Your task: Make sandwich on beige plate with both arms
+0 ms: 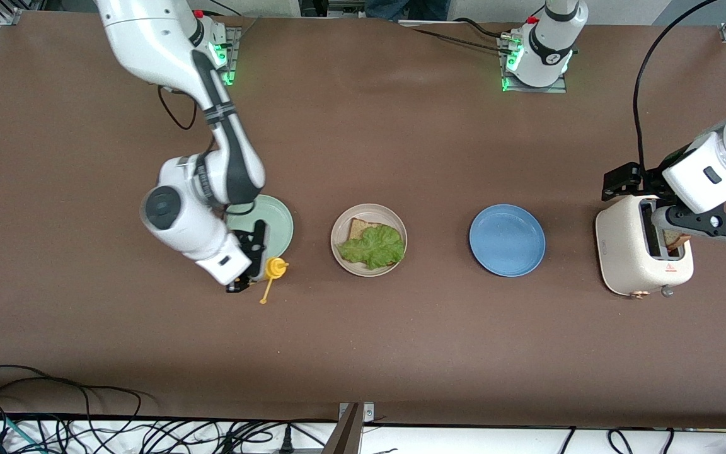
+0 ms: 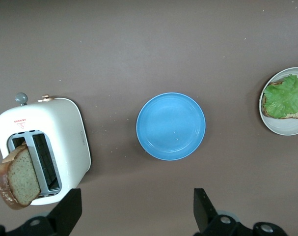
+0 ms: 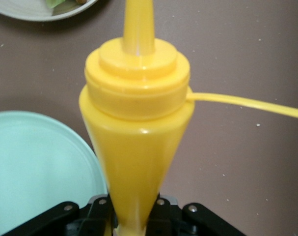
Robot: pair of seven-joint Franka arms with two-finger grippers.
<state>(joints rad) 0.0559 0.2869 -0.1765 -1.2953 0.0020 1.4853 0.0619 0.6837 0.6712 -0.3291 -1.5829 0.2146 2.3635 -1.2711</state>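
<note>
The beige plate (image 1: 336,236) lies mid-table. On it is one bread slice (image 1: 357,227) with a green lettuce leaf (image 1: 372,247) on top; both also show in the left wrist view, the plate (image 2: 285,131) and the lettuce (image 2: 286,96). A second bread slice (image 1: 675,239) (image 2: 18,177) sticks out of a white toaster (image 1: 628,252) (image 2: 60,128) at the left arm's end. My left gripper (image 1: 684,222) (image 2: 136,216) hangs open over the toaster's edge, holding nothing. My right gripper (image 1: 261,268) (image 3: 134,216) is shut on a yellow squeeze bottle (image 1: 275,268) (image 3: 139,123).
A mint-green plate (image 1: 278,221) (image 3: 36,167) lies beside the bottle, partly under the right arm. A blue plate (image 1: 507,239) (image 2: 171,126) sits between the beige plate and the toaster. The bottle's yellow cap strap (image 1: 266,293) (image 3: 247,102) trails toward the camera.
</note>
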